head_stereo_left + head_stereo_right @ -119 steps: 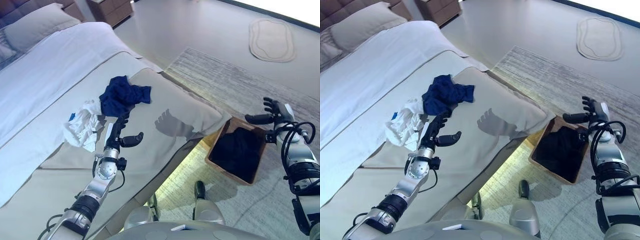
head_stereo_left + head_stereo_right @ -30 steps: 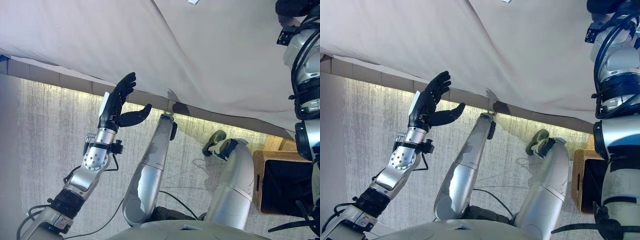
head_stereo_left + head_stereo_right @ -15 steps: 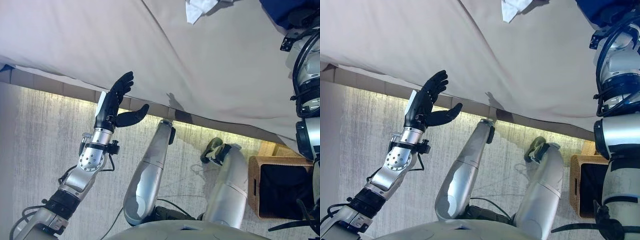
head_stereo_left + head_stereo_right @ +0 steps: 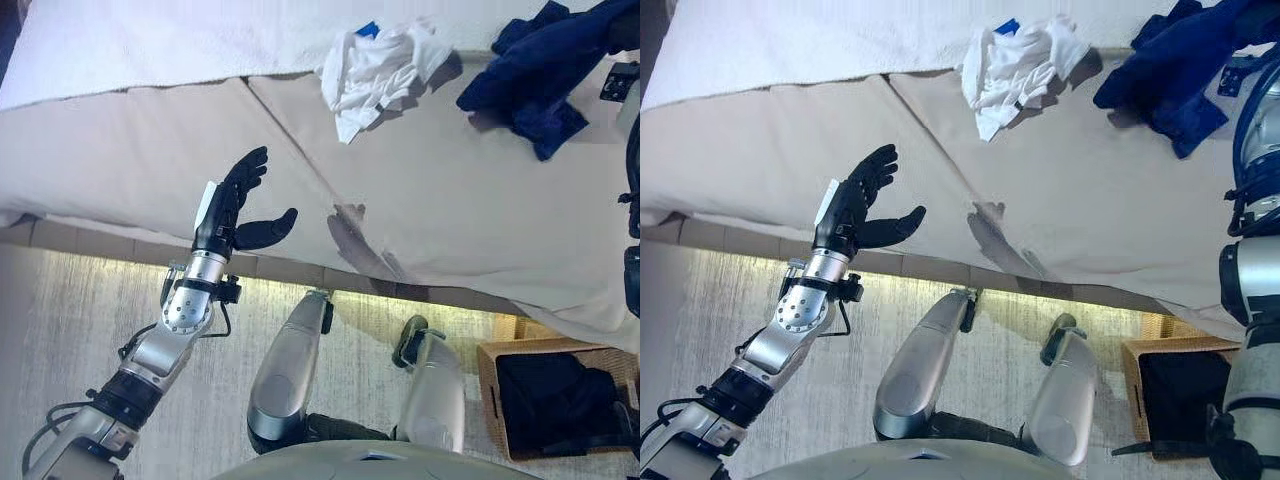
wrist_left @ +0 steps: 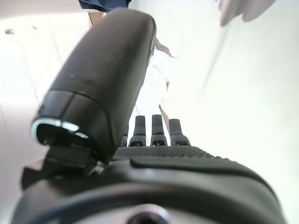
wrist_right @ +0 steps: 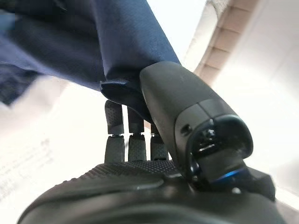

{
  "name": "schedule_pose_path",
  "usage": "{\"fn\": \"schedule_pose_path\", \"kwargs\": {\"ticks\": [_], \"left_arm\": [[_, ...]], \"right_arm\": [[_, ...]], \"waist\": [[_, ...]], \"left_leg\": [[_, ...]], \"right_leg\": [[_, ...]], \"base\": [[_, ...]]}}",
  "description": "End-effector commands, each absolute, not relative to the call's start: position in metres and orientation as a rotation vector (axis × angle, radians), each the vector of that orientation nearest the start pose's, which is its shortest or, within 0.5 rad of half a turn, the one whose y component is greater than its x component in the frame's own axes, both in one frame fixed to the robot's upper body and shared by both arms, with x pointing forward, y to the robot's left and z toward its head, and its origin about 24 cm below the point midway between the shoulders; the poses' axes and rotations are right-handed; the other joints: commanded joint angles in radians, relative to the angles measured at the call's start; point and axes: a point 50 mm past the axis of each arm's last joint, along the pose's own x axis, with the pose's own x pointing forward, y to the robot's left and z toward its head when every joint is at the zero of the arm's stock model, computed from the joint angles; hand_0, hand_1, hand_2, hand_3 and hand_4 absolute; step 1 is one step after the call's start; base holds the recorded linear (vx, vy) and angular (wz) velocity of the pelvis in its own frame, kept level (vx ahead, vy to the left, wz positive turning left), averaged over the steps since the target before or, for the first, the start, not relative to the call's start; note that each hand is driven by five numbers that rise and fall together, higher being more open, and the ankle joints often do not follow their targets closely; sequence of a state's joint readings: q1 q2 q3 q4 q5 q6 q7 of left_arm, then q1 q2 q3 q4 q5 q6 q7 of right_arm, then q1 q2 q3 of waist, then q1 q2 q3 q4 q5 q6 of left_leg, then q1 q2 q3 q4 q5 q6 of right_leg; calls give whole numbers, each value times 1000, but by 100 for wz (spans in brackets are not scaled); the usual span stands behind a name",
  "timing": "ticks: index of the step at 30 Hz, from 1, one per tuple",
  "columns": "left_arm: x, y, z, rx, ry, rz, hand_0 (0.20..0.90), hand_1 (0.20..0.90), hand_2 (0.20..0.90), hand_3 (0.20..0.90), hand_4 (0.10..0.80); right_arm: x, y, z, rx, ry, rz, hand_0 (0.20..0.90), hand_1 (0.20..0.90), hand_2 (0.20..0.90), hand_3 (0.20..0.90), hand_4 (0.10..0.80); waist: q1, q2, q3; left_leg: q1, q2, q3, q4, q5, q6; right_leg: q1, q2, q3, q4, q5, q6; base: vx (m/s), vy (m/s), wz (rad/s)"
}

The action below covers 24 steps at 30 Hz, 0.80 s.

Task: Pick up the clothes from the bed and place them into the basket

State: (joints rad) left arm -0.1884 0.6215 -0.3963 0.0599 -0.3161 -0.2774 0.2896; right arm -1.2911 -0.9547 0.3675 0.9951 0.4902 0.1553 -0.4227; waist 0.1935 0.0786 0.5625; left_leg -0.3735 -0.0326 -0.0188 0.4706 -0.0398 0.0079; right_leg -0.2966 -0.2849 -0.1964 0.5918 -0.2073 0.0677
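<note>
A crumpled white garment (image 4: 375, 65) lies on the beige bed cover (image 4: 150, 150) near the far side. To its right a navy garment (image 4: 545, 65) spreads over the cover at the view's right edge. My right hand (image 6: 187, 107) is at that navy cloth (image 6: 93, 42): the thumb presses on it from the front while the fingers run up behind it, their tips hidden. My left hand (image 4: 232, 210) is raised over the bed's near edge, open and holding nothing.
A wicker basket (image 4: 490, 400) with dark cloth inside stands on the grey rug at the lower right, beside the bed. A white sheet (image 4: 150, 40) covers the bed's far part.
The camera has tilted up, so the bed top and both garments came into view. The right hand has moved to and closed on the navy garment. The left hand keeps its open pose.
</note>
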Motion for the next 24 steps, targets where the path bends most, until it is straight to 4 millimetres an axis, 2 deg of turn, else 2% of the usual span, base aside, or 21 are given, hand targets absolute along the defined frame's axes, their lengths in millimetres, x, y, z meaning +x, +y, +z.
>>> {"fn": "schedule_pose_path", "kwargs": {"ticks": [1, 4, 14, 20, 22, 24], "left_arm": [[274, 189, 102, 227, -333, -55, 900, 900, 900, 900, 800], [275, 194, 92, 228, -270, -35, 900, 900, 900, 900, 800], [275, 194, 66, 250, -156, -30, 900, 900, 900, 900, 800], [278, 197, 60, 259, -142, -10, 900, 900, 900, 900, 800], [279, 198, 58, 258, -138, 2, 900, 900, 900, 900, 800], [280, 202, 56, 264, -134, 14, 900, 900, 900, 900, 800]], "right_arm": [[328, -356, 379, -419, -502, -817, 300, 300, 300, 200, 100], [323, -364, 374, -411, -478, -795, 300, 300, 300, 200, 100], [316, -373, 369, -433, -469, -772, 300, 300, 300, 200, 100], [308, -373, 386, -455, -523, -783, 300, 300, 300, 200, 100], [305, -371, 393, -457, -542, -781, 300, 300, 300, 200, 100], [300, -370, 403, -462, -575, -784, 300, 300, 300, 200, 100]], "waist": [[-19, -77, -179], [-36, -100, -240], [-83, -140, -387], [-109, -156, -437], [-117, -160, -445], [-131, -166, -455]], "left_leg": [[97, 21, 56, 34, -153, 0], [196, 40, 75, -67, -135, -10], [353, 50, 85, -296, -57, -32], [414, 51, 71, -391, -34, -36], [424, 45, 58, -401, -34, -34], [431, 27, 25, -389, -51, -25]], "right_leg": [[99, 56, -60, -114, 54, -57], [195, 71, -58, -230, 76, -43], [322, 134, -20, -443, 148, -18], [355, 161, 19, -520, 180, -8], [359, 169, 42, -533, 186, -9], [357, 176, 94, -539, 194, -8]], "base": [[80, 50, -11], [122, 37, -18], [46, 18, -9], [-3, 28, -12], [10, 38, -20], [25, 93, -22]]}}
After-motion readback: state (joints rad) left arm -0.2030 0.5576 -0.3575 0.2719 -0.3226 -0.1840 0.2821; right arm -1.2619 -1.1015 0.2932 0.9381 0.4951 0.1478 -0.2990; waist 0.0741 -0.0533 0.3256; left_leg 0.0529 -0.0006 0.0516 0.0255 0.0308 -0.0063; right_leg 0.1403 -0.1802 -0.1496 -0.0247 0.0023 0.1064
